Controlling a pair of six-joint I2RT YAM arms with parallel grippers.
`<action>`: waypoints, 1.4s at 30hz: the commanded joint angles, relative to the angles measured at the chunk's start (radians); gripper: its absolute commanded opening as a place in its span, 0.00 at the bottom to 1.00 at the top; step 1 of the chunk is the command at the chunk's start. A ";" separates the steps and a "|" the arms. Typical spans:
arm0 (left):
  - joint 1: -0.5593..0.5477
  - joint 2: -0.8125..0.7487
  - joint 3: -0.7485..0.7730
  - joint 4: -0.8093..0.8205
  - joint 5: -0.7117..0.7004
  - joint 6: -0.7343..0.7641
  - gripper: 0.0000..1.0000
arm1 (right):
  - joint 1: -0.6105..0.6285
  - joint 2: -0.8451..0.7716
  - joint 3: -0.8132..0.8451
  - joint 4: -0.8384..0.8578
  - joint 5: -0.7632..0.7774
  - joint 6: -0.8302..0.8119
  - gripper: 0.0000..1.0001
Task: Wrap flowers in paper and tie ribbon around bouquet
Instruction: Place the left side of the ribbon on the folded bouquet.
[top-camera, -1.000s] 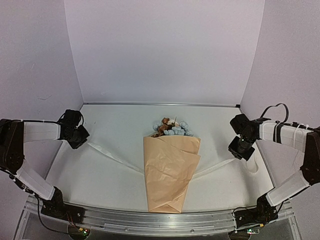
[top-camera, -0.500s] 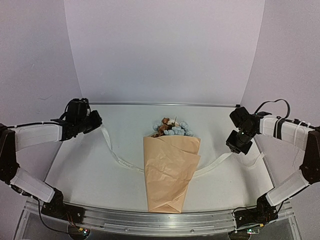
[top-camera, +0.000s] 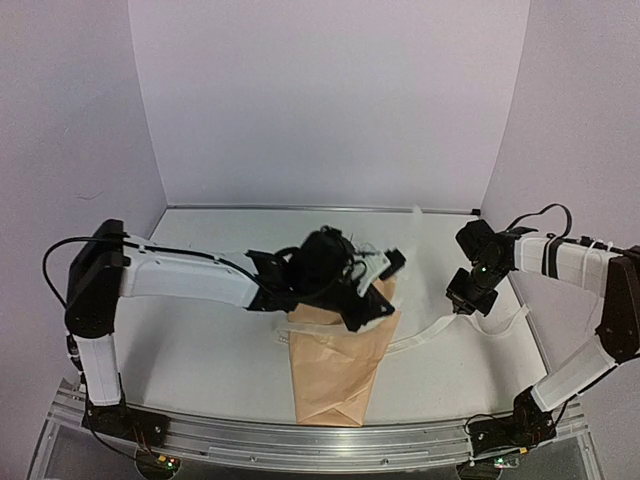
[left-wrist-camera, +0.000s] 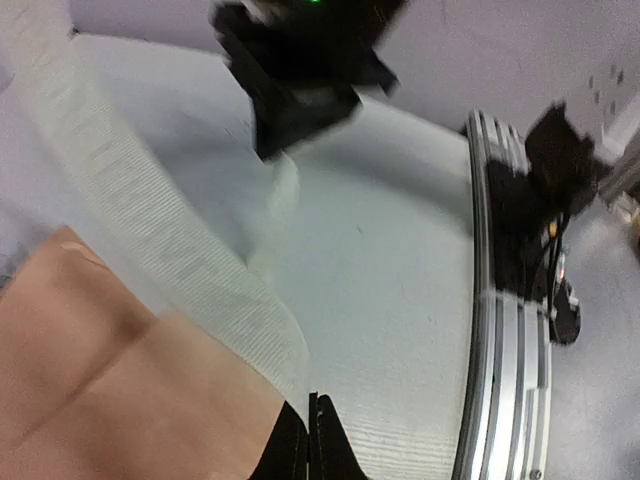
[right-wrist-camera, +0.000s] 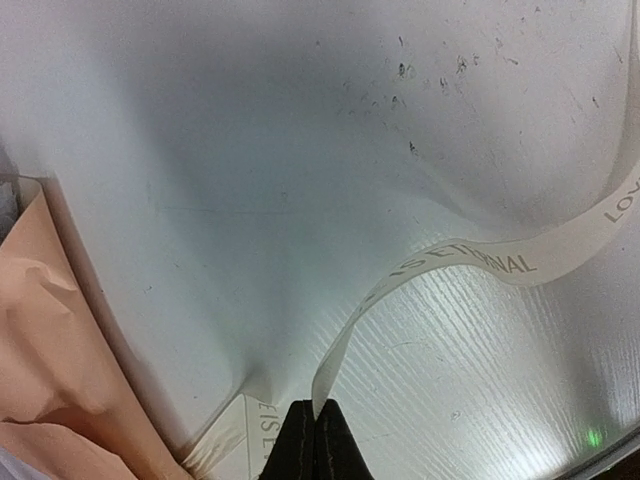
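The ribbon (right-wrist-camera: 480, 265), a thin, floppy cream woven tape with printed letters, likely sags and slips, so pinching near its ends suits it. The left claw (left-wrist-camera: 310, 445) is clenched on it over the bouquet (top-camera: 335, 370), a creased tan paper cone on the surface (top-camera: 200, 330); the right claw (right-wrist-camera: 312, 440) pinches it just right of the bouquet

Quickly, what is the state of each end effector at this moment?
Left end effector: closed, holding the ribbon.
Right end effector: closed, holding the other end of the ribbon.
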 joint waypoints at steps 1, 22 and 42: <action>-0.057 0.116 0.091 -0.168 -0.009 0.150 0.00 | 0.004 0.032 0.020 -0.003 -0.023 0.004 0.00; -0.088 0.310 0.348 -0.212 -0.055 0.301 0.00 | -0.008 0.129 0.256 -0.026 -0.131 -0.132 0.00; 0.047 0.036 0.050 0.097 0.041 -0.021 0.68 | 0.081 0.052 0.300 0.049 -0.245 -0.285 0.00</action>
